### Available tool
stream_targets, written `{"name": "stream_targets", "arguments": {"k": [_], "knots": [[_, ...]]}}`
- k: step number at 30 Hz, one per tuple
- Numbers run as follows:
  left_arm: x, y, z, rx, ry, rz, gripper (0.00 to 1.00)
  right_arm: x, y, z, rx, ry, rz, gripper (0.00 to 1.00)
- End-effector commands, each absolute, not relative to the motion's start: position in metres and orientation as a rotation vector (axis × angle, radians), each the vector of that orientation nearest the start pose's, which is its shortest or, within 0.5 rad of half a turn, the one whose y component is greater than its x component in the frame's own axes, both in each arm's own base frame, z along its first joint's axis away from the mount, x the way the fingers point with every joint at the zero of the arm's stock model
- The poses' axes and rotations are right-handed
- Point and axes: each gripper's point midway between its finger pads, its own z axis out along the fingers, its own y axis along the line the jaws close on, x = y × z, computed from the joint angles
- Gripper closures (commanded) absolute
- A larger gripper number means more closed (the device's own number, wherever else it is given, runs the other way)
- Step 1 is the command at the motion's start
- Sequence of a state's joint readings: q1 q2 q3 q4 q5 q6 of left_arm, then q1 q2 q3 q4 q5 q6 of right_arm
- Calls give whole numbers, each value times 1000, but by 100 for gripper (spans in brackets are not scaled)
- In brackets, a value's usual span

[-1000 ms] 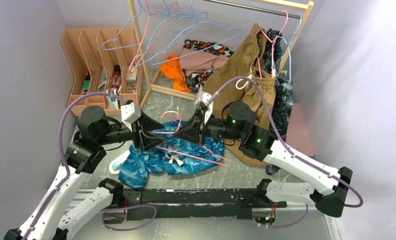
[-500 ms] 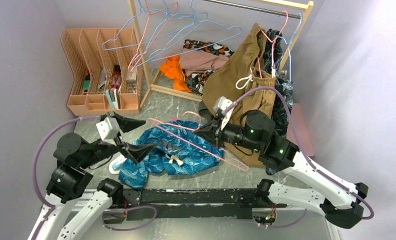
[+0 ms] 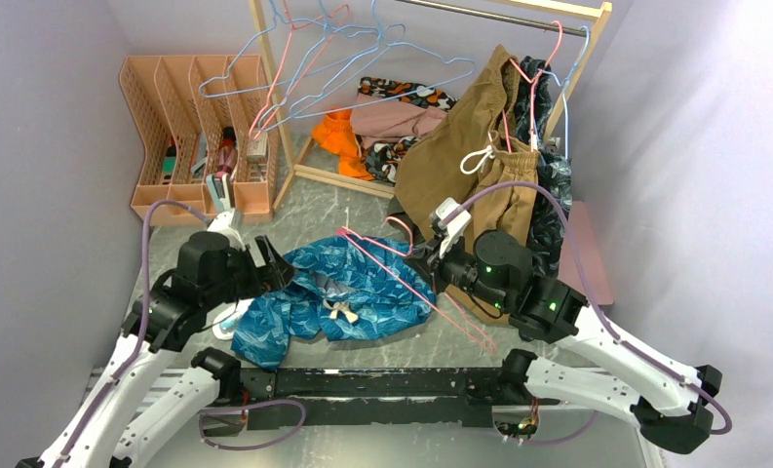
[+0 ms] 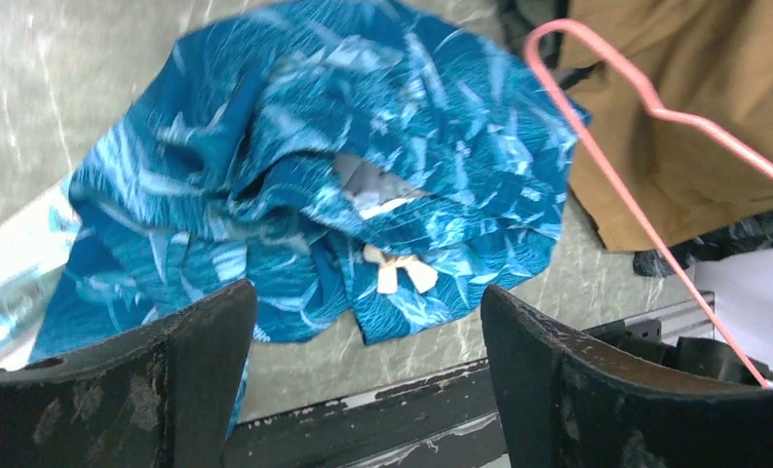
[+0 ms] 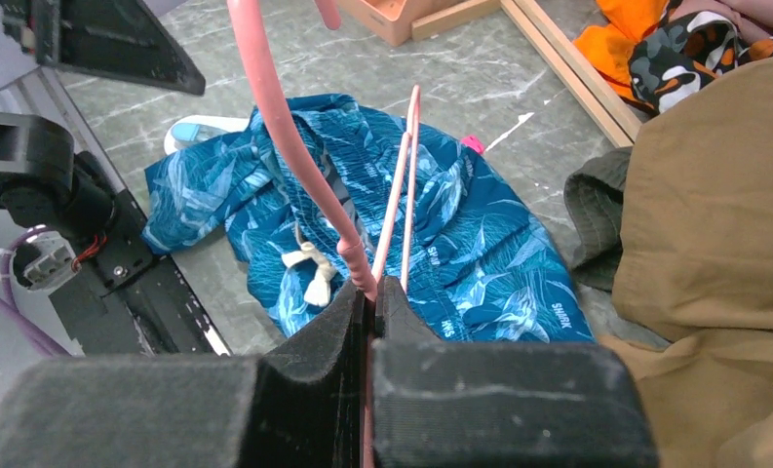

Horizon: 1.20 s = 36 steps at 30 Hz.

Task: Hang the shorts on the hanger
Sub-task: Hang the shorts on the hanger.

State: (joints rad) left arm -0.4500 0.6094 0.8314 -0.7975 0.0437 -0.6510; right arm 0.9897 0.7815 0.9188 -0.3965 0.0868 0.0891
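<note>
We see the right gripper point(image 5: 370, 292) clamped on the hanger point(image 3: 392, 265), whose long axis runs far-left to near-right over the shorts point(image 3: 363, 292), spread left-right on the table point(image 3: 324, 200); the left gripper point(image 4: 363, 302), jaws apart, hovers at their left.

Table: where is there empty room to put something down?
Bare table shows between the peach organizer, the rack's wooden base and the shorts. A thin strip runs between shorts and black rail. The right is crowded with tan shorts.

Crumpled teal shorts point(image 5: 480, 244) lie beneath tilted pink hanger point(image 5: 253, 49).
</note>
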Motion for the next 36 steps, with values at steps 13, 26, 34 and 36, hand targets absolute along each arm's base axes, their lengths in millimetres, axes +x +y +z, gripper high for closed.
{"name": "stream_targets", "arguments": {"k": [13,26,34,36], "knots": [[199,-113,122,-691,2354,-531,17,174,249,282,-746,1730,695,100],[217,-114,97,-749,2382,-444,34,168,259,279,-798,1733,744,100],[214,-119,95,-654,2403,-476,86,156,271,280,-878,1709,822,100],[215,-122,105,-611,2391,-502,93,152,277,277,-906,1710,857,100]]}}
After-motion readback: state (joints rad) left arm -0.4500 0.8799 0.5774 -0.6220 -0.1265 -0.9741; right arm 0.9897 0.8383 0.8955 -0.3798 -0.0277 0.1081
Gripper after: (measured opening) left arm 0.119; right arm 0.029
